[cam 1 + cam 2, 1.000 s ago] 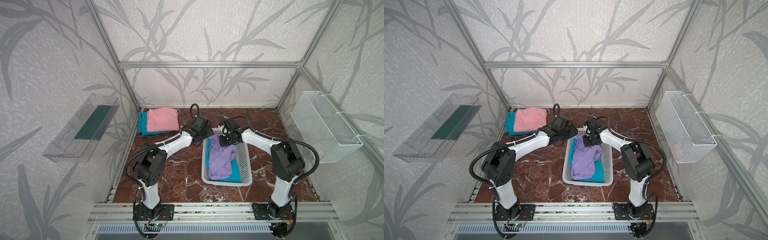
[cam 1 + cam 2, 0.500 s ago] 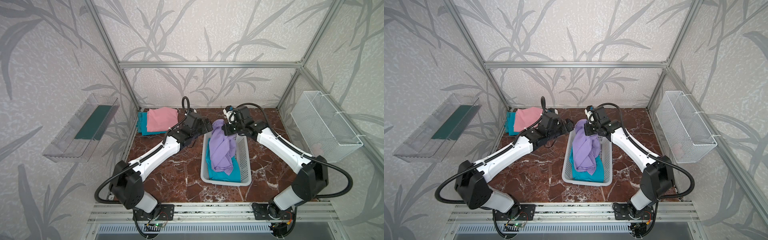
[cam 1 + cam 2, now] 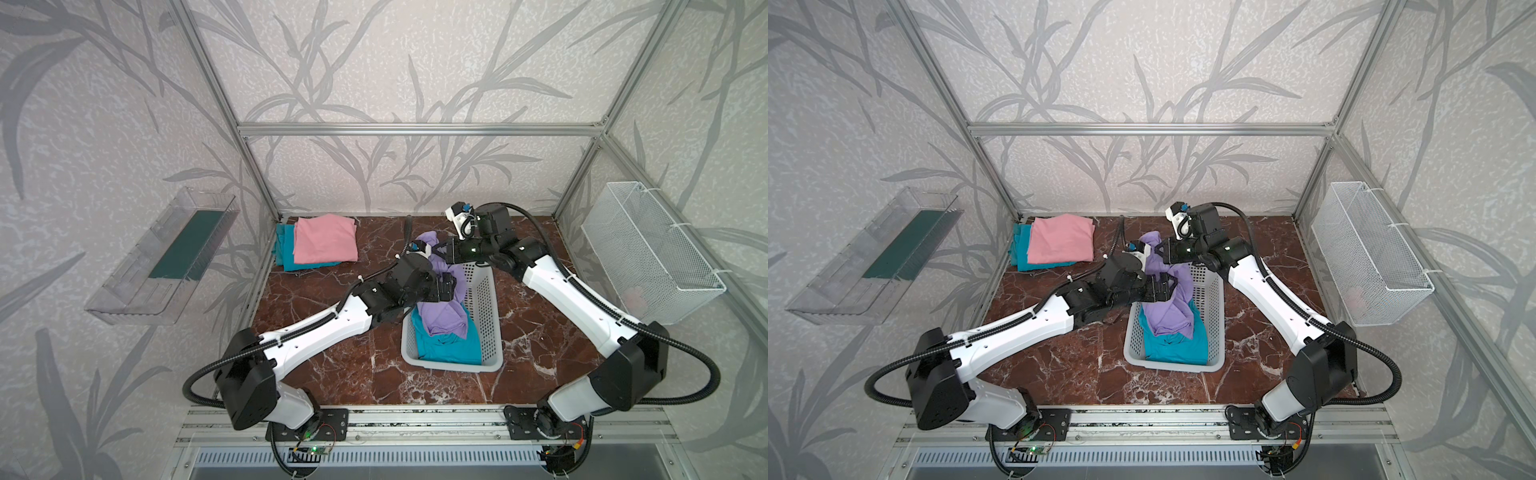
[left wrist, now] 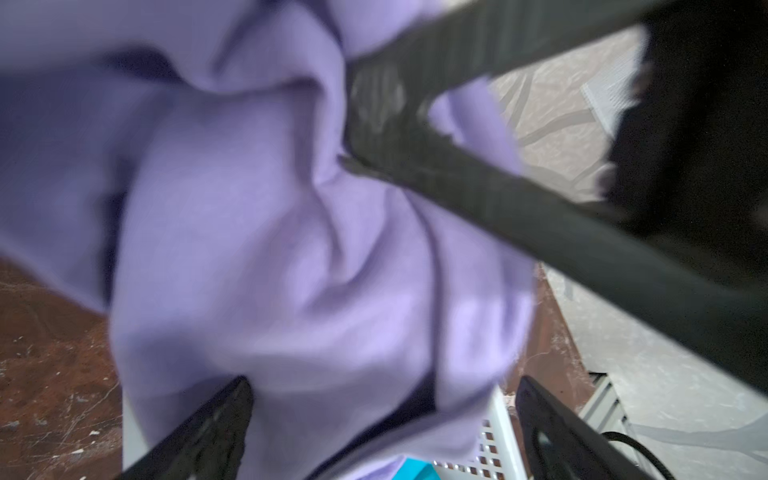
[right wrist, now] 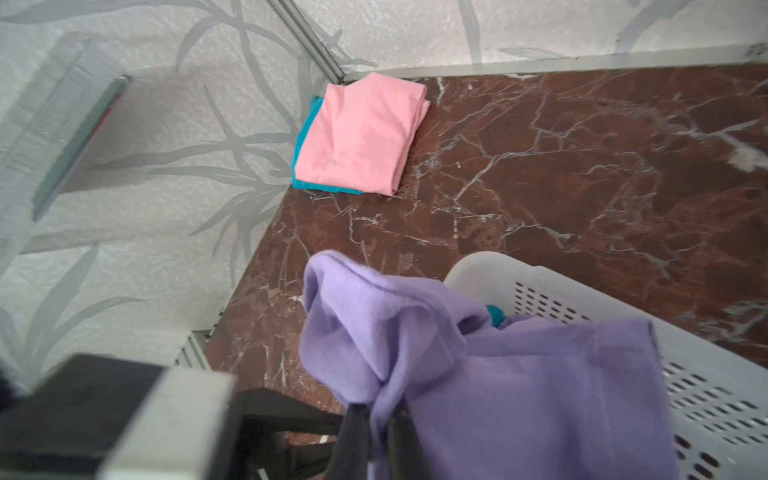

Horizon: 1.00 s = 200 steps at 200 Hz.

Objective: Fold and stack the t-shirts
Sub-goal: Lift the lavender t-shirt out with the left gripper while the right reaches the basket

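Far-left corner: folded pink cotton tee [image 3: 326, 241] atop folded teal tee [image 3: 284, 251]. Left gripper [image 3: 451, 286] spread wide around soft lavender cotton tee [image 3: 442, 318] (unclamped). Drapes lengthwise along white perforated plastic basket [image 3: 484, 299], far end pinched aloft by right gripper [image 5: 376, 415], near end on crumpled teal tee [image 3: 449, 349].

No legible text, no labels or brands, no numbers or signs anywhere

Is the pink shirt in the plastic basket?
No, the pink shirt lies folded on a teal shirt on the table, apart from the basket.
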Motion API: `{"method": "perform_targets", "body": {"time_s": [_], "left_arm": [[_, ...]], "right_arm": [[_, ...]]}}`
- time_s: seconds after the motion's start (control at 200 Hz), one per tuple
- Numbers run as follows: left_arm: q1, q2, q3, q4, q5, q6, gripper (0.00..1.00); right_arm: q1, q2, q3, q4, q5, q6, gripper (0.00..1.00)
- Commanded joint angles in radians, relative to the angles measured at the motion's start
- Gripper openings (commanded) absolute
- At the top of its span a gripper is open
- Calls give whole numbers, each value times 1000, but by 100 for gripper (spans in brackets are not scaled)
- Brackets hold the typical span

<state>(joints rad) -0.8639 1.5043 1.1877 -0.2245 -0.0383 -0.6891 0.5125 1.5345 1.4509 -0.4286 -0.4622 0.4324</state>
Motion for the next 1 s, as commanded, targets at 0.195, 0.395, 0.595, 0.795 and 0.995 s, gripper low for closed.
{"method": "perform_targets", "body": {"time_s": [0.195,0.395,0.595,0.795,0.995], "left_arm": [[2,55,181,-147,-251,65,0],[51,-42,169,-170,-334,89,0],[142,-233,170,-194,-431,199,0],[181,-302,272,-271,-477,307,0],[188,-351,301,-301,-533,350,0]], "right_arm": [[0,-104,-48,37,-95,70,0],[-54,-239,-156,-63,114,-29,50],[-51,-318,-220,-250,427,-176,63],[168,-244,-228,-308,550,-229,79],[368,-85,-239,-187,478,-101,86]]}}
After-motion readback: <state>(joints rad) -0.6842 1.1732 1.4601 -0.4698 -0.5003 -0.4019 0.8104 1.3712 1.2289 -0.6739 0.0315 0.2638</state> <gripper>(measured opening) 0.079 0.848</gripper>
